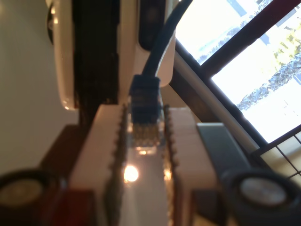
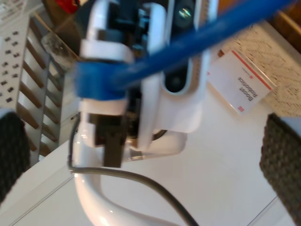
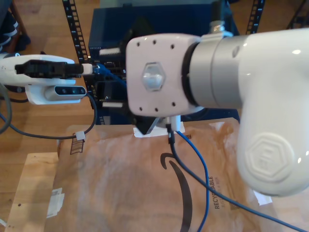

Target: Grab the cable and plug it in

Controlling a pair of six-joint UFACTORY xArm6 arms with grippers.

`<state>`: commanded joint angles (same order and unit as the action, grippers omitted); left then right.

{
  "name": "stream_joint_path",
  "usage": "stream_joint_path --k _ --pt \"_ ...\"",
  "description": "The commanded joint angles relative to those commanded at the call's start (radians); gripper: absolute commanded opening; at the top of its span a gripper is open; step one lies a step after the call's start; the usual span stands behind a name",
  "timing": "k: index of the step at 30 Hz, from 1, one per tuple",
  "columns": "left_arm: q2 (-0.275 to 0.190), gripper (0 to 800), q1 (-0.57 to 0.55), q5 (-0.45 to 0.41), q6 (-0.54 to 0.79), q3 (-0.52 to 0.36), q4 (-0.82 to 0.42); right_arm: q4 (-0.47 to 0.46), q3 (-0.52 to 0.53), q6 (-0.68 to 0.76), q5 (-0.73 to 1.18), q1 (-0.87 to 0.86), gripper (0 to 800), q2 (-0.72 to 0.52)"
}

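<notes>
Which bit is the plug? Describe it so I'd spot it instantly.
Find the dark blue cabinet at the back of the exterior view. Before it, toward that view's left, my first tool pinches the plug: small and blue, ending the thin blue cable.

Big white arm joint [image 3: 212, 92] blocks about a third of exterior view, hiding blue rack [image 3: 159, 21] middle. Cable [image 3: 205, 179] run vanishes behind it, lower end cut by frame edge. Plug [image 1: 145, 101] blurred in first wrist view. My second pincer pads [image 2: 281, 165] cut off at edges, everything soft-focus.
</notes>
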<state>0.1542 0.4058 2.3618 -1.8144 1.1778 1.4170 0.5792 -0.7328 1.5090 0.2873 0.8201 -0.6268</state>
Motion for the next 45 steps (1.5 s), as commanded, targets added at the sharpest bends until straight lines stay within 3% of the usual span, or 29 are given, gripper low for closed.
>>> stream_joint_path --k 30,45 --pt "-0.015 6 -0.015 0.025 -0.003 -0.018 -0.005 -0.002 0.002 0.003 -0.029 0.000 402 0.018" --pt "-0.034 6 -0.015 0.026 -0.002 -0.060 -0.006 -0.005 0.002 0.008 -0.031 -0.002 325 0.012"
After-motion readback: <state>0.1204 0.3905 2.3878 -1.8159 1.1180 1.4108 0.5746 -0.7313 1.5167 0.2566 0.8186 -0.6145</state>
